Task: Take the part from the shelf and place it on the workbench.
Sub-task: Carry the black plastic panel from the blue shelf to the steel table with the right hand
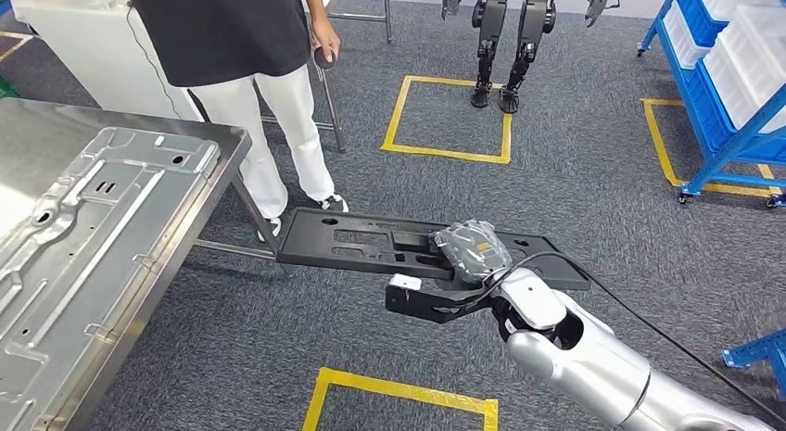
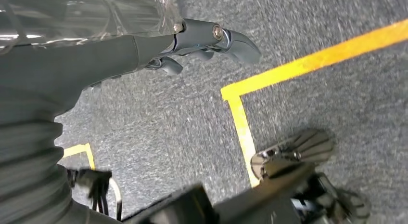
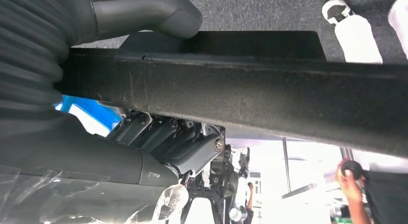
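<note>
At the left of the head view you see the steel bench (image 1: 209, 185), with a pressed metal panel (image 1: 83, 227) lying flat on it. Just right of the bench, at the upper middle of the frame, a person (image 1: 250, 69) in a black top and white trousers stands on the grey carpet. Below them, at the centre, the black part (image 1: 371, 243) is carried level above the floor, well apart from the bench edge and not yet over it. Your right hand (image 1: 473, 250), wrapped in clear plastic, grips the part at its right end; in the right wrist view the thumb (image 3: 144, 9) lies on one face of the part (image 3: 269, 94) and the fingers (image 3: 163, 137) curl against the other. At the top of the head view another robot's legs (image 1: 505, 42) stand by a yellow tape square (image 1: 450, 120), and a blue shelf (image 1: 732, 79) with white bins fills the upper right corner. In the left wrist view your left hand (image 2: 192, 46) hangs over the carpet, fingers loosely apart and holding nothing.
</note>
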Motion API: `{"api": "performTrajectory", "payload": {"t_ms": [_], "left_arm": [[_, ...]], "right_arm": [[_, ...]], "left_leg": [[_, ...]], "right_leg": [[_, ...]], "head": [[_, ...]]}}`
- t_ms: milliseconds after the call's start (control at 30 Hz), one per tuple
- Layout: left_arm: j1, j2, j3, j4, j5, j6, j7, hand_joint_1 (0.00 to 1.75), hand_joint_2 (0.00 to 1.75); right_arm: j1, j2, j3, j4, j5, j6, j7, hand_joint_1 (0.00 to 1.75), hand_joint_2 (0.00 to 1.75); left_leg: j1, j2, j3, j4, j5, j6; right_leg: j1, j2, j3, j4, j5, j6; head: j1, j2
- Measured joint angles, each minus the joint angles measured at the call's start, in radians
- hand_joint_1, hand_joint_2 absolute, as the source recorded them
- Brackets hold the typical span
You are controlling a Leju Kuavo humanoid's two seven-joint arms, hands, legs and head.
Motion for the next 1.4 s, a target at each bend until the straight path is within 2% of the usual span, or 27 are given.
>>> {"api": "performTrajectory", "payload": {"t_ms": [67,133,167,233,267,300,333,367,433,500,600,633,700,767,800,833,867,900,967,1033,1100,1167,1233,1300,1333,1367,1400], "left_arm": [[0.002,-0.004,0.0,0.0,0.0,0.0,0.001,0.0,1.75],[0.003,-0.009,0.0,0.0,0.0,0.001,0.0,0.0,1.75],[0.003,-0.01,0.001,0.0,0.0,0.001,-0.001,0.0,1.75],[0.003,-0.013,0.001,0.0,0.0,0.0,-0.001,0.0,1.75],[0.003,-0.014,0.001,0.0,0.0,-0.001,-0.002,0.0,1.75],[0.004,-0.016,0.001,0.0,0.0,-0.002,-0.002,0.0,1.75],[0.005,-0.018,0.001,0.0,0.0,-0.002,-0.002,0.0,1.75],[0.005,-0.019,0.001,0.0,0.0,-0.002,-0.002,0.0,1.75],[0.005,-0.021,0.002,0.0,0.0,-0.002,-0.002,0.0,1.75],[0.003,-0.021,0.002,0.0,-0.001,-0.003,-0.002,0.0,1.75],[0.005,-0.021,0.003,0.0,-0.007,-0.011,0.003,0.0,1.75],[0.006,-0.021,0.003,0.0,-0.009,-0.014,0.005,0.0,1.75],[0.005,-0.022,0.003,0.0,-0.01,-0.013,0.006,0.0,1.75],[0.002,-0.022,0.004,0.0,0.002,-0.005,0.0,0.0,1.75],[0.0,-0.022,0.006,0.0,0.008,-0.002,-0.003,0.0,1.75],[-0.003,-0.022,0.008,0.0,0.013,0.0,-0.006,0.0,1.75],[-0.004,-0.022,0.009,0.0,0.015,-0.001,-0.007,0.0,1.75],[-0.004,-0.022,0.01,0.0,0.017,-0.001,-0.006,0.0,1.75],[-0.006,-0.022,0.012,0.0,0.017,-0.001,-0.005,0.0,1.75],[-0.011,-0.022,0.013,0.0,0.013,0.0,-0.004,0.0,1.75],[-0.011,-0.022,0.013,0.0,0.006,0.001,-0.004,0.0,1.75],[-0.009,-0.022,0.013,0.0,0.001,0.001,-0.001,0.0,1.75],[-0.01,-0.023,0.014,0.0,0.0,0.001,0.0,0.0,1.75],[-0.01,-0.024,0.014,0.0,0.0,0.001,0.001,0.0,1.75],[-0.01,-0.025,0.013,0.0,0.0,0.001,0.001,0.0,1.75],[-0.009,-0.025,0.013,0.0,0.0,0.001,0.001,0.0,1.75],[-0.008,-0.025,0.013,0.0,0.0,0.001,0.0,0.0,1.75]], "right_arm": [[0.0,-0.011,-0.001,0.003,-0.006,0.0,0.006,1.75,1.75],[0.0,-0.025,-0.003,0.005,-0.01,0.0,0.01,1.75,1.75],[0.0,-0.031,-0.004,0.006,-0.011,0.0,0.011,1.75,1.75],[0.001,-0.041,-0.004,0.008,-0.011,0.0,0.011,1.75,1.75],[0.004,-0.045,-0.004,0.01,-0.011,0.001,0.011,1.75,1.75],[0.006,-0.048,-0.004,0.011,-0.012,0.001,0.011,1.75,1.75],[0.007,-0.05,-0.004,0.013,-0.012,0.001,0.011,1.75,1.75],[0.007,-0.053,-0.004,0.013,-0.012,0.001,0.011,1.75,1.75],[0.005,-0.057,-0.004,0.013,-0.012,0.001,0.011,1.75,1.75],[0.004,-0.058,-0.005,0.013,-0.012,0.001,0.011,1.75,1.75],[0.002,-0.06,-0.005,0.013,-0.011,0.001,0.015,1.75,1.75],[0.0,-0.062,-0.006,0.013,-0.011,0.001,0.017,1.75,1.75],[-0.008,-0.065,-0.011,0.014,-0.011,0.001,0.017,1.75,1.75],[-0.02,-0.066,-0.015,0.017,-0.011,0.002,0.011,1.75,1.75],[-0.027,-0.066,-0.015,0.02,-0.011,0.004,0.006,1.75,1.75],[-0.035,-0.065,-0.015,0.023,-0.01,0.005,0.001,1.75,1.75],[-0.043,-0.063,-0.015,0.026,-0.01,0.005,-0.003,1.75,1.75],[-0.052,-0.061,-0.016,0.029,-0.01,0.006,-0.007,1.75,1.75],[-0.068,-0.056,-0.017,0.032,-0.009,0.005,-0.012,1.75,1.75],[-0.079,-0.053,-0.017,0.037,-0.006,0.005,-0.016,1.75,1.75],[-0.086,-0.047,-0.016,0.044,0.0,0.004,-0.023,1.75,1.75],[-0.098,-0.041,-0.016,0.051,0.006,0.004,-0.029,1.75,1.75],[-0.107,-0.039,-0.016,0.058,0.008,0.003,-0.03,1.75,1.75],[-0.107,-0.038,-0.013,0.065,0.008,0.003,-0.032,1.75,1.75],[-0.106,-0.037,-0.011,0.069,0.009,0.003,-0.032,1.75,1.75],[-0.107,-0.036,-0.01,0.073,0.009,0.003,-0.034,1.75,1.75],[-0.109,-0.035,-0.009,0.076,0.01,0.003,-0.036,1.75,1.75]], "left_leg": [[-0.003,-0.002,0.004,-0.014,-0.001,0.007],[-0.001,-0.006,0.013,-0.028,0.005,0.017],[0.001,-0.007,0.017,-0.035,0.009,0.022],[0.001,-0.009,0.019,-0.036,0.01,0.028],[0.0,-0.011,0.019,-0.036,0.01,0.029],[-0.001,-0.014,0.019,-0.035,0.01,0.03],[0.0,-0.017,0.02,-0.035,0.01,0.03],[0.001,-0.021,0.021,-0.033,0.009,0.029],[0.001,-0.027,0.021,-0.025,0.004,0.022],[-0.002,-0.031,0.017,-0.014,-0.002,0.014],[-0.001,-0.032,0.011,-0.007,-0.006,0.007],[0.0,-0.03,0.004,0.009,-0.019,0.002],[0.005,-0.023,-0.039,0.11,-0.075,-0.01],[0.011,-0.021,-0.109,0.265,-0.14,-0.02],[0.012,-0.021,-0.133,0.315,-0.155,-0.021],[0.013,-0.021,-0.138,0.325,-0.151,-0.02],[0.012,-0.019,-0.12,0.289,-0.128,-0.016],[0.008,-0.011,-0.085,0.216,-0.093,-0.01],[-0.008,0.031,-0.005,0.054,-0.031,0.005],[-0.022,0.054,0.026,-0.019,-0.012,0.014],[-0.021,0.035,0.027,-0.029,-0.006,0.02],[-0.015,0.014,0.034,-0.043,0.004,0.03],[-0.011,-0.008,0.04,-0.05,0.01,0.037],[-0.008,-0.032,0.041,-0.05,0.011,0.039],[-0.007,-0.046,0.041,-0.048,0.01,0.039],[-0.004,-0.06,0.042,-0.046,0.009,0.037],[0.0,-0.075,0.042,-0.041,0.007,0.034]], "right_leg": [[0.0,-0.002,-0.001,-0.004,0.001,0.01],[0.0,-0.003,-0.011,0.019,-0.02,0.018],[0.001,-0.001,-0.032,0.064,-0.045,0.019],[0.003,0.002,-0.103,0.21,-0.111,0.019],[0.004,0.002,-0.138,0.278,-0.132,0.019],[0.003,0.003,-0.158,0.312,-0.136,0.02],[0.003,0.002,-0.155,0.302,-0.12,0.021],[0.002,0.003,-0.131,0.25,-0.088,0.021],[-0.001,0.01,-0.05,0.094,-0.021,0.024],[-0.003,0.018,-0.006,0.01,0.005,0.021],[-0.001,0.013,-0.004,0.004,0.007,0.008],[-0.001,0.01,-0.004,0.003,0.008,0.004],[-0.003,0.003,-0.004,0.002,0.01,-0.004],[-0.002,-0.007,-0.004,0.002,0.009,-0.008],[-0.001,-0.012,-0.004,0.002,0.009,-0.008],[-0.001,-0.019,-0.004,0.002,0.009,-0.008],[0.0,-0.024,-0.003,0.002,0.008,-0.009],[0.001,-0.03,-0.001,0.001,0.007,-0.009],[0.002,-0.044,0.004,-0.001,0.004,-0.007],[0.005,-0.061,0.006,-0.003,0.003,-0.003],[0.006,-0.077,0.006,-0.005,0.0,0.003],[0.004,-0.056,-0.007,0.03,-0.028,0.008],[0.003,-0.016,-0.061,0.153,-0.09,0.01],[0.003,-0.001,-0.13,0.291,-0.137,0.013],[0.003,0.0,-0.146,0.318,-0.137,0.016],[0.001,0.001,-0.141,0.299,-0.115,0.019],[-0.003,0.008,-0.117,0.242,-0.078,0.023]], "head": [[0.001,0.0],[0.002,0.0],[0.002,0.0],[0.004,0.0],[0.004,0.0],[0.004,0.0],[0.004,0.0],[0.004,0.0],[0.004,0.0],[0.003,0.0],[0.003,0.0],[0.002,0.0],[0.001,0.0],[-0.001,0.0],[-0.001,0.0],[-0.001,0.0],[-0.001,0.0],[-0.001,0.0],[-0.001,0.0],[-0.001,0.0],[-0.001,0.0],[0.0,0.0],[0.002,0.0],[0.003,0.0],[0.003,0.0],[0.003,0.0],[0.003,0.0]]}}
